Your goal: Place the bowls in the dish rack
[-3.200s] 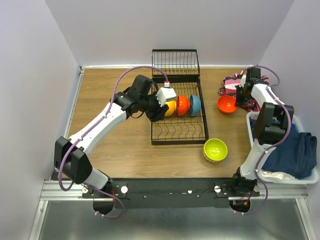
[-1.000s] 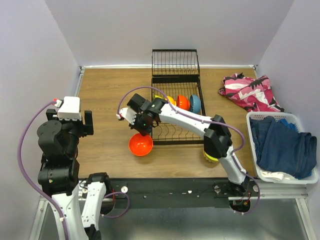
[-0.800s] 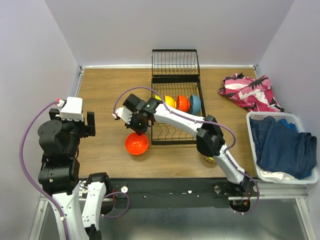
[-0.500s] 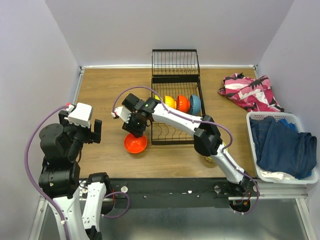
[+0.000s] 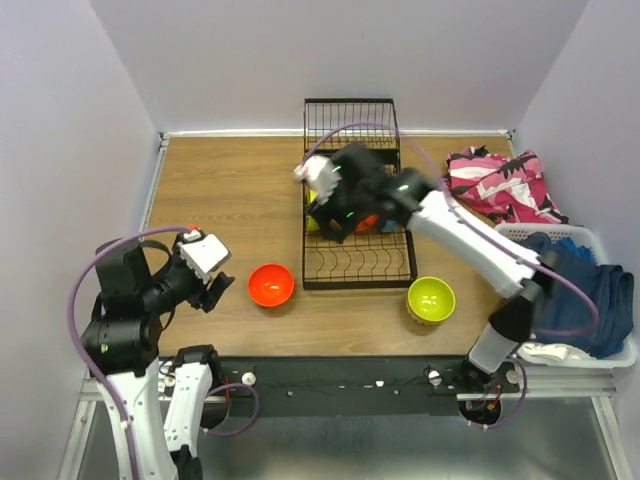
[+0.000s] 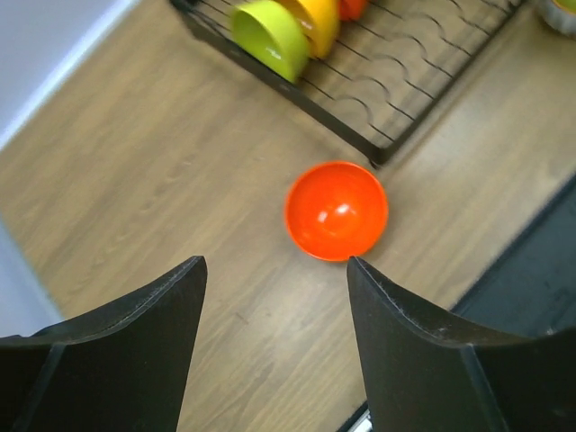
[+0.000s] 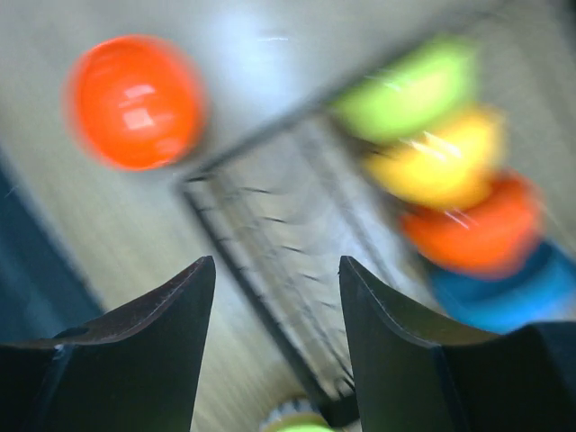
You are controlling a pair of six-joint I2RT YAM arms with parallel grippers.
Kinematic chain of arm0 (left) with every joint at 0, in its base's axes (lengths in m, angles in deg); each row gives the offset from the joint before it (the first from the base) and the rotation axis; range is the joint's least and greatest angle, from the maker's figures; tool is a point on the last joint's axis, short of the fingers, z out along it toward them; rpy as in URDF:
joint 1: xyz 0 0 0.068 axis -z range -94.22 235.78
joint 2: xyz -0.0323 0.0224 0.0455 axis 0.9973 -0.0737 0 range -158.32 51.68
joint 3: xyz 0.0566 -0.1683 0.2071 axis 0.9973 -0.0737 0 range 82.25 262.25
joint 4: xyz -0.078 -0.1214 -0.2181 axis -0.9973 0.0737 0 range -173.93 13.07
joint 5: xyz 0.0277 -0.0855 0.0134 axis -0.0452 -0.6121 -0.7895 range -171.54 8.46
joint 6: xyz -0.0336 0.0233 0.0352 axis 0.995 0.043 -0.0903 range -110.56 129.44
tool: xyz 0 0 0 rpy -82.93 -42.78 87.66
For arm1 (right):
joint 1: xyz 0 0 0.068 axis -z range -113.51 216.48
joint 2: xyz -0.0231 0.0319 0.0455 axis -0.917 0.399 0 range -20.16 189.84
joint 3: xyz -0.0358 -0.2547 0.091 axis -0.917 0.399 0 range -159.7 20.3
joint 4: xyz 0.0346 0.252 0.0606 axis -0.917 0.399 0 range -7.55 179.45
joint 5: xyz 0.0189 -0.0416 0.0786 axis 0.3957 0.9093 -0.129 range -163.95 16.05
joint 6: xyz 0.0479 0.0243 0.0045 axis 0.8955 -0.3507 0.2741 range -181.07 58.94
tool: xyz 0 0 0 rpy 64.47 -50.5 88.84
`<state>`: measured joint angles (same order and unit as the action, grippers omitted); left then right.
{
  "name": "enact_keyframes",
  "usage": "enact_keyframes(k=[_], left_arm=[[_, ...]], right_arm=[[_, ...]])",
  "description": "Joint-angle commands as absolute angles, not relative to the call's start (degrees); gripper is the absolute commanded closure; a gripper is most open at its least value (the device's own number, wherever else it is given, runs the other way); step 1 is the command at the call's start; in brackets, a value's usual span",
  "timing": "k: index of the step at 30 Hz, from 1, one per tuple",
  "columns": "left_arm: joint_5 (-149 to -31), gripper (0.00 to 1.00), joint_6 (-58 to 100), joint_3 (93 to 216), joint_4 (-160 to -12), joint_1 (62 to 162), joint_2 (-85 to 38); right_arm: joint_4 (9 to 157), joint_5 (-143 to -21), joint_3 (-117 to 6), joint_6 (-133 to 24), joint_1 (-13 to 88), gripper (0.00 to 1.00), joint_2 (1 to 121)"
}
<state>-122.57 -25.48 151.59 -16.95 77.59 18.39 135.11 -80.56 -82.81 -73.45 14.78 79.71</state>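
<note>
Black dish rack [image 5: 350,125] set on the table [image 5: 230,200], four bowls [image 7: 432,166] stood on edge in it, right gripper [image 7: 276,265] spread wide and empty above it, left gripper [image 6: 274,263] spread wide and empty above a red-orange bowl [image 6: 337,210] beside the rack, lime green bowl [image 5: 431,298] near its other corner

I see a red-orange bowl [image 6: 337,210] upright on the bench [image 6: 135,180], just beside the dish rack [image 6: 369,153] corner. A lime bowl [image 6: 270,36] and a yellow bowl [image 6: 315,22] stand in the rack. My left gripper [image 6: 274,270] gapes, empty.

Overhead and wrist views (downward) share dish rack [image 5: 356,263].
</note>
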Motion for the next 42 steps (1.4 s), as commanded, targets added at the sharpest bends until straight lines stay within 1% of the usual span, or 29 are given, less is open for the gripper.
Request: enact_keyframes(k=[1,3,4,5,6,7,8,9,10,12,13,16,17,18,21,23,28,37,40,42], left_arm=[[-131.99,0.29,-38.71,147.65,-6.33,77.34,11.88],[-130.59,0.28,-35.41,145.98,-8.69,77.95,9.25],[-129.71,0.28,-34.51,145.53,-11.13,78.74,8.36],[-128.48,0.29,-31.89,144.74,-13.60,82.49,7.66],[-126.47,0.28,-24.30,144.13,-16.67,85.05,6.52],[-120.45,0.28,-19.70,142.38,-23.66,88.99,6.16],[-117.86,0.26,-16.52,141.58,-27.03,95.29,5.72],[-114.79,0.26,-13.88,140.79,-29.76,98.84,4.06],[-111.72,0.26,-11.07,140.26,-32.75,101.66,2.57],[-110.37,0.28,-9.03,140.52,-34.70,105.71,-1.64],[-110.19,0.28,-7.28,140.00,-35.84,105.99,-2.45],[-103.36,0.30,-7.08,135.80,-37.43,109.41,-3.07],[-100.20,0.33,-9.17,134.47,-38.22,109.85,-2.72],[-97.21,0.33,-9.63,133.15,-39.45,110.81,-2.02],[-94.55,0.35,-13.40,129.19,-40.16,114.77,-3.24],[-94.81,0.37,-14.37,126.90,-39.46,117.93,-3.77],[-91.74,0.37,-14.46,123.47,-41.39,119.96,-4.56],[-91.56,0.37,-16.75,119.78,-44.99,121.11,-6.06],[-91.47,0.39,-17.28,118.64,-45.61,121.28,-6.32],[-91.56,0.42,-17.98,118.20,-45.96,121.28,-6.24]], right_arm=[[133.43,-74.83,-76.12,-66.18,31.01,0.35,72.41],[132.38,-75.27,-75.07,-64.33,36.49,0.35,70.55],[131.85,-75.36,-73.32,-63.27,41.21,0.35,69.50],[131.15,-75.71,-72.44,-63.09,43.44,0.35,67.57],[130.79,-76.06,-71.30,-62.91,45.28,0.35,66.51],[130.53,-76.50,-69.02,-62.56,48.78,0.35,65.46],[130.09,-77.55,-67.61,-62.47,50.56,0.35,63.01],[130.00,-78.08,-66.46,-62.21,52.14,0.35,61.68],[130.08,-78.34,-65.41,-62.29,54.86,0.35,60.36],[130.26,-78.26,-62.24,-62.56,56.98,0.35,57.29],[130.26,-78.17,-61.19,-62.82,58.56,0.35,56.49],[130.26,-78.17,-58.37,-63.00,60.24,0.35,53.51],[130.09,-78.17,-57.84,-62.91,60.51,0.35,52.88],[130.17,-78.26,-57.14,-63.00,60.77,0.35,52.44],[130.70,-78.00,-56.78,-63.09,62.53,0.35,51.38],[130.70,-77.82,-56.61,-63.35,63.32,0.35,50.86],[130.61,-79.22,-55.91,-62.65,65.86,0.35,50.85],[130.70,-80.72,-55.55,-62.12,67.63,0.35,51.64],[130.61,-80.72,-56.25,-62.03,67.89,0.35,52.26],[130.44,-80.72,-56.43,-62.12,68.07,0.35,52.35]])
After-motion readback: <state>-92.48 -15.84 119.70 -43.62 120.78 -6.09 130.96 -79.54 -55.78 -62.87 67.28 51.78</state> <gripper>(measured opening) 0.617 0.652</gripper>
